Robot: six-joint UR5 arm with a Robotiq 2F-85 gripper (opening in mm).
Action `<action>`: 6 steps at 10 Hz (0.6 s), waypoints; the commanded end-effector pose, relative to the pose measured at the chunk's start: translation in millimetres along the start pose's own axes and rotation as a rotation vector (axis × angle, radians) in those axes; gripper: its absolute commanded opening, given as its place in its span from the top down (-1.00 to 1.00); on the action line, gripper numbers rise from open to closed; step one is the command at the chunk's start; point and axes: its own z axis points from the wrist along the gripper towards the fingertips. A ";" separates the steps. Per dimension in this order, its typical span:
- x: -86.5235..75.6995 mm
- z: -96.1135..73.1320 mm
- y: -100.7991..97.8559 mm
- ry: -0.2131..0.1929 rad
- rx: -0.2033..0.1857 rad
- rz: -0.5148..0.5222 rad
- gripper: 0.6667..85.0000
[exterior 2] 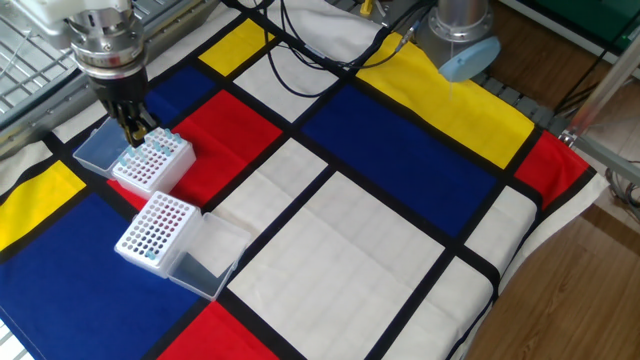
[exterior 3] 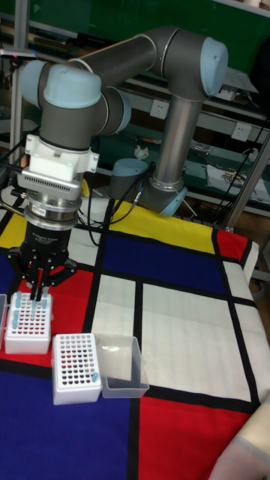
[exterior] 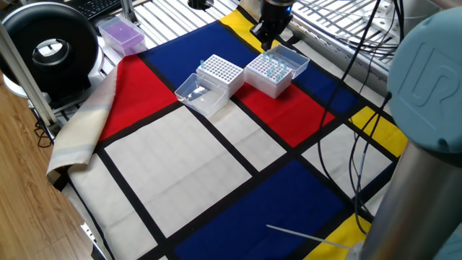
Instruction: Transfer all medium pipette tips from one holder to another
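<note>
Pale-blue medium pipette tips [exterior 2: 160, 143] stand in the holes of a white perforated box [exterior: 270, 74] at the far side of the counter [exterior: 180, 162], which is covered by a cloth of red, blue, yellow and white panels with black bands. In the tall fixed view the tips [exterior 3: 28, 309] sit mostly in the back rows of that box, just under the arm's tool [exterior 3: 37, 291]. The tool [exterior 2: 131, 133] hangs directly over the near-back edge of this box, its two dark fingers [exterior 3: 31, 284] pointing down and drawn close together; whether they pinch a tip or merely touch is too small to tell. In the one fixed view the tool [exterior: 264, 40] shows as a dark tip above the box's back corner.

Beside it, nearer the middle of the cloth, lies a second white perforated box [exterior 2: 154, 229], with a clear plastic lid [exterior 2: 203, 263] open at its side. In the tall fixed view this second box [exterior 3: 75, 367] shows a single tip in its grid, most holes dark, and the clear lid [exterior 3: 122, 367] stands just to its right. A further clear lid [exterior 2: 99, 147] lies against the first box on the side away from the second.

A purple-topped box [exterior: 121, 34] sits off the cloth at the far left of the one fixed view, next to a black round device [exterior: 49, 48]. Black cables [exterior 2: 330, 45] trail across the yellow panel toward the arm's base [exterior 2: 462, 35]
</note>
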 end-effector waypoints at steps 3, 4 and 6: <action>-1.0 2.4 -0.1 -0.001 -0.008 -0.018 0.98; 2.3 3.4 -3.1 0.016 0.003 -0.050 0.98; 14.9 2.6 -6.5 0.067 0.008 -0.104 0.93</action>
